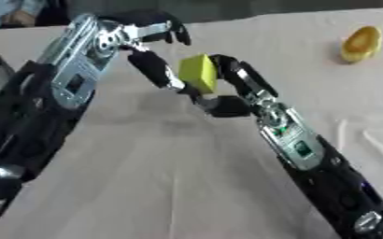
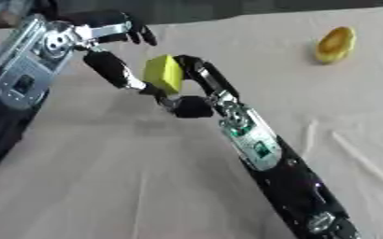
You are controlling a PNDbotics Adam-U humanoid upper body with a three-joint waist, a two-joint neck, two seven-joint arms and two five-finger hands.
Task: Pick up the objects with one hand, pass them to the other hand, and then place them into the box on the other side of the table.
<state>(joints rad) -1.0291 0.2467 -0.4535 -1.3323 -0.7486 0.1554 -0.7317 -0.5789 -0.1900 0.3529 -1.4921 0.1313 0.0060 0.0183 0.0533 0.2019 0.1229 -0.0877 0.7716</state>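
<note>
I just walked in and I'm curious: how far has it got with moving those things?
Done: the yellow block is off the table. In hand: it sits between the right hand and the left hand, mid-handover; which one grips it is unclear. Left: dropping it into a box, and the yellow-orange object lying on the cloth.

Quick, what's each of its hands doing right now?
Left hand: its fingers touch the yellow block; whether they grip it cannot be told.
Right hand: fingers curled round the same block, holding it above the table.
</note>
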